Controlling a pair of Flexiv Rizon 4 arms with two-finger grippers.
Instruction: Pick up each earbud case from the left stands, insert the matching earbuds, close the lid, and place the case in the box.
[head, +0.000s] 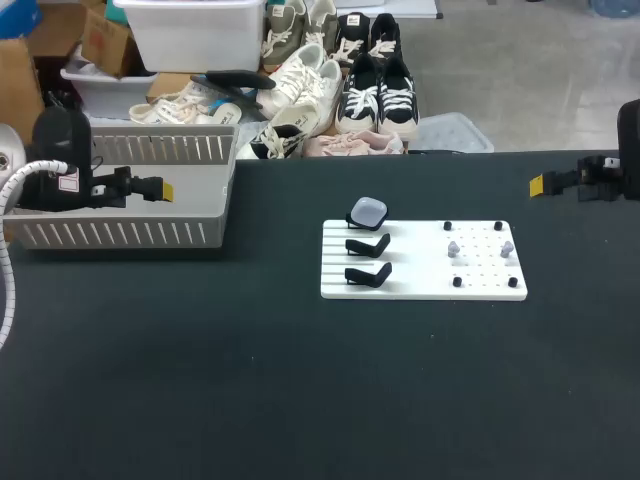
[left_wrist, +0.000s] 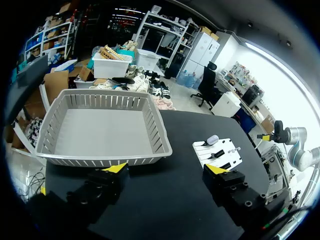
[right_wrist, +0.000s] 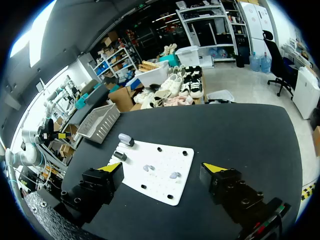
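Observation:
A white board (head: 423, 262) lies mid-table with three black stands along its left side. The far stand holds a pale lavender earbud case (head: 367, 211), lid shut; the two nearer stands (head: 368, 260) are bare. Two lavender earbuds (head: 453, 248) (head: 506, 248) sit among black pegs on the board's right half. My left gripper (head: 165, 189) hangs open over the grey basket (head: 130, 190), far left of the board. My right gripper (head: 537, 184) is open at the far right, apart from everything. In the right wrist view the case (right_wrist: 125, 139) and earbuds (right_wrist: 147, 168) lie ahead of the open right gripper (right_wrist: 161, 167).
In the left wrist view the grey slatted basket (left_wrist: 107, 160) lies just ahead of my open left gripper (left_wrist: 166, 170), with nothing in it; the board (left_wrist: 220, 152) is off to its side. Black tabletop surrounds the board on all sides.

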